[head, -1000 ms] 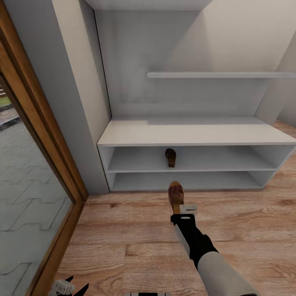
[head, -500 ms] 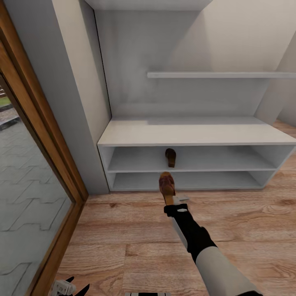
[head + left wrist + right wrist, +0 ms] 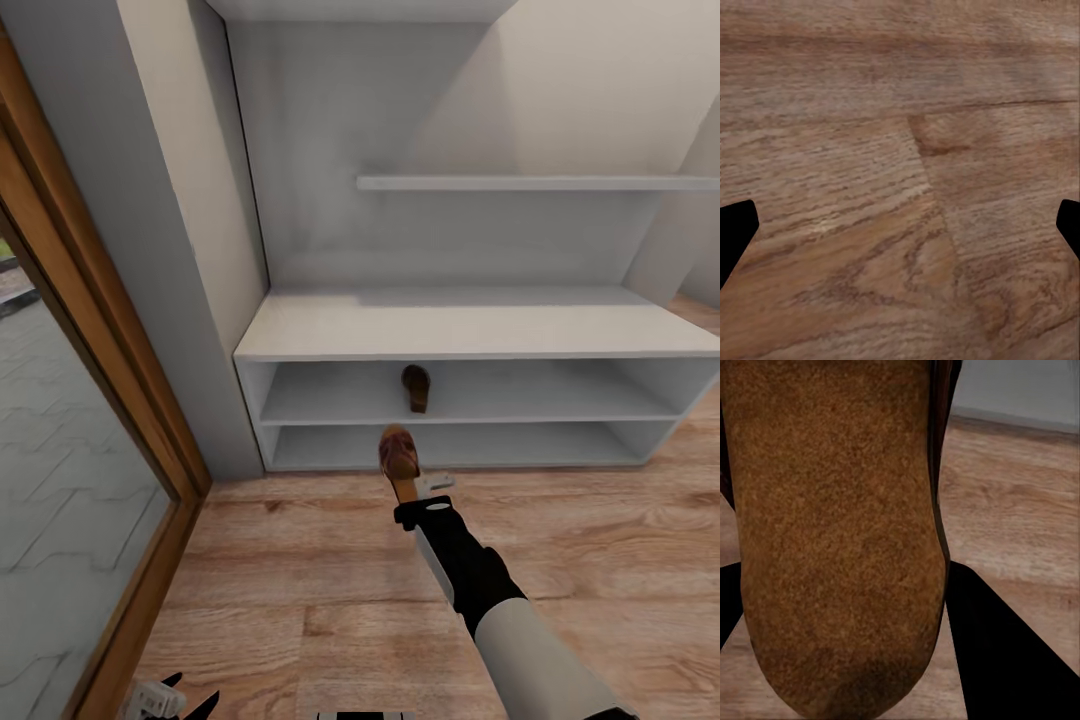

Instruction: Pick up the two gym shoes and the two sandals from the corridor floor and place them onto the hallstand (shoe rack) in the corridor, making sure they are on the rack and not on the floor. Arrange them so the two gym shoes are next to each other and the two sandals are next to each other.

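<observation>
The head camera looked forward and down at the hallstand [image 3: 480,330] and corridor floor [image 3: 300,560]. The left wrist camera faced the floor planks closely. The right wrist camera sat tight against a sandal [image 3: 840,532], sharing floor and hallstand base.

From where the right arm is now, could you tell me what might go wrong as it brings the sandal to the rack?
1. The right pincer grips the held sandal by one end, so it sticks out far ahead; it may pivot or slip free.
2. Its tip sits level with the hallstand's lower shelf edge and could strike it.
3. The other sandal lies on the upper shoe shelf, just behind; a push inward might knock it.
</observation>
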Robot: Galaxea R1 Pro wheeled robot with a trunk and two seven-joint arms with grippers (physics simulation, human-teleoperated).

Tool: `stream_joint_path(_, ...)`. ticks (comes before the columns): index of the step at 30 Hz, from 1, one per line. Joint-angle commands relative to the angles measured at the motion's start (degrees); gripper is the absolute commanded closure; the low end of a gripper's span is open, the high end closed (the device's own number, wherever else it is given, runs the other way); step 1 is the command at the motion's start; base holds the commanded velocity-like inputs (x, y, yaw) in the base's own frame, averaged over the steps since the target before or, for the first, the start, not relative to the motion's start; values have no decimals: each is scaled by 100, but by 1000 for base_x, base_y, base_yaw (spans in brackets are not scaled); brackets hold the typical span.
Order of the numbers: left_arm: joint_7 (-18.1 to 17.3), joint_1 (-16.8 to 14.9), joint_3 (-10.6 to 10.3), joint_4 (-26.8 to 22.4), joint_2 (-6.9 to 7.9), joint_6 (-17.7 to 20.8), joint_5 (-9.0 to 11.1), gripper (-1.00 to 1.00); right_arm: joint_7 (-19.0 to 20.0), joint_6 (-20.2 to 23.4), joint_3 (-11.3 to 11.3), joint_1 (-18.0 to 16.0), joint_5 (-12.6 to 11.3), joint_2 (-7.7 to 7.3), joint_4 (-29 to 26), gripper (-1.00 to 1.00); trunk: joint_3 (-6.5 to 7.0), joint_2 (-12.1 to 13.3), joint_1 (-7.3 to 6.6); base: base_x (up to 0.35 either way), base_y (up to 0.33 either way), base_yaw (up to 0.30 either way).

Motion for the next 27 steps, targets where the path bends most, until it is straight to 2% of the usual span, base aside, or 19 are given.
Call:
stream_joint_path(1,-42,-3,18,7,-1,2,20,-100,-24,38,11,-2,2,0,-6,100,-5,-2,2,329,0,0)
stream_joint_path(13,-20,-3,16,7,-10,3,16,-100,-24,39,5,-2,2,0,-6,100,-5,-2,2,330,0,0)
stream_joint_path(21,-16,-4,16,7,-10,2,15,-100,-24,38,5,-2,2,0,-15,100,-14,-2,2,89,0,23)
stream_joint_path(27,-12,-1,19,7,-18,2,14,-100,-24,37,5,-2,2,0,-15,100,-15,-2,2,266,0,5)
